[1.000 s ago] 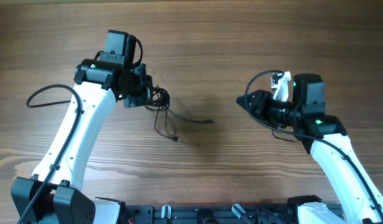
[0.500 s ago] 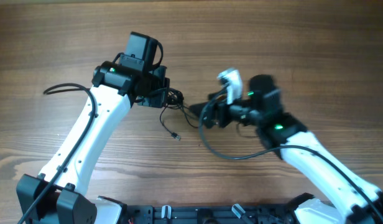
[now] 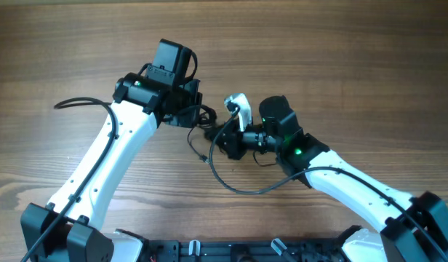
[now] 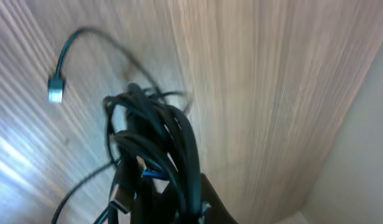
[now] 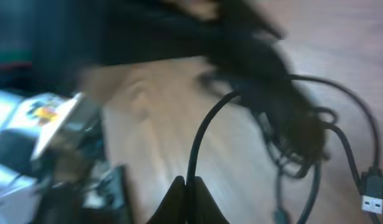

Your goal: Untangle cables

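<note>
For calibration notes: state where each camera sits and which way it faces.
Overhead: above the table, facing straight down; left arm and right arm show.
Left wrist: on the left arm, facing the cable bundle; its jaws at bottom.
Right wrist: on the right arm, facing that bundle; jaw tips at bottom.
Shared: all three see the bundle.

The work surface is a wooden table [image 3: 340, 58] with a mid-brown finish. In the overhead view its grain runs left to right across the full frame, and it is darker and more strongly figured at the near left. A black rail [image 3: 209, 251] carrying small fittings lies along the near edge. Light is even and diffuse, and shadows on the wood are soft. In the left wrist view the wood shows a bright glare patch [image 4: 11, 162]. A pale plain surface [image 4: 359, 162] lies beyond the table edge; floor or wall cannot be determined.
</note>
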